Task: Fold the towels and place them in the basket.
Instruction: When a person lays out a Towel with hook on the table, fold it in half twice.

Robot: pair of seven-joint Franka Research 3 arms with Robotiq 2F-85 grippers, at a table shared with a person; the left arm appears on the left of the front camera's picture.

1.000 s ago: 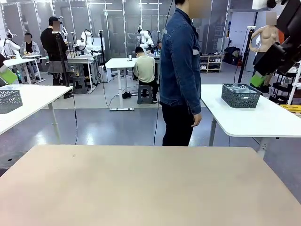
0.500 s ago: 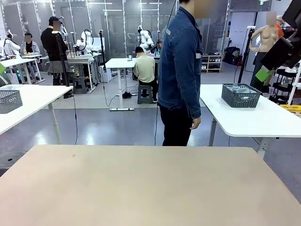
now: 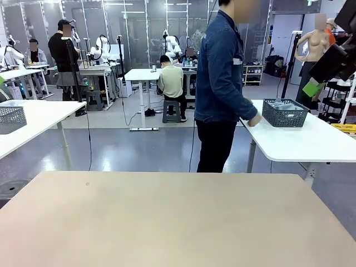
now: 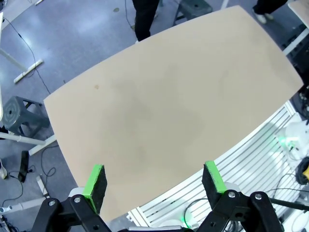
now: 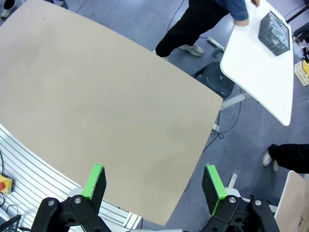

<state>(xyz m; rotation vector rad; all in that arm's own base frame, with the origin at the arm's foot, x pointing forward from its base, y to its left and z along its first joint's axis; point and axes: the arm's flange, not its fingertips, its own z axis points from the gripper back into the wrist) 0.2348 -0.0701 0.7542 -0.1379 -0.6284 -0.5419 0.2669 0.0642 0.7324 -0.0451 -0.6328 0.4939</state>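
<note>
Holding the left gripper (image 4: 154, 180) wide open at the bottom edge of the left wrist view, pads (image 4: 96, 180) well apart, gripping nothing. Looking down past it onto the tan table (image 4: 164, 106) across the middle of the frame, bare of any cloth. Catching the person (image 4: 145, 14) as dark legs at the top edge, beyond the table's far side.

Holding the right gripper (image 5: 153, 182) just as wide at the bottom edge of the right wrist view, likewise gripping nothing. Looking over the tan table on the left and middle of the frame. Finding the basket (image 5: 276, 33) at the upper right, standing on a white table (image 5: 260, 72) apart from the tan one, with the person's sleeve (image 5: 235, 8) stretching over that white top.

Seeing, in the front view, the person standing at the upper middle, beyond the tan table's far edge, facing the right of the frame and laying a hand (image 3: 255, 120) on the white table just beside the basket. Making out something pale inside the basket, too small for telling as towels.

Judging the task as barely begun: nothing being folded, nothing lying on the tan table for folding, basket well apart from both grippers. Leaving everything to do: getting towels and basket within reach, folding each, placing them in.
</note>
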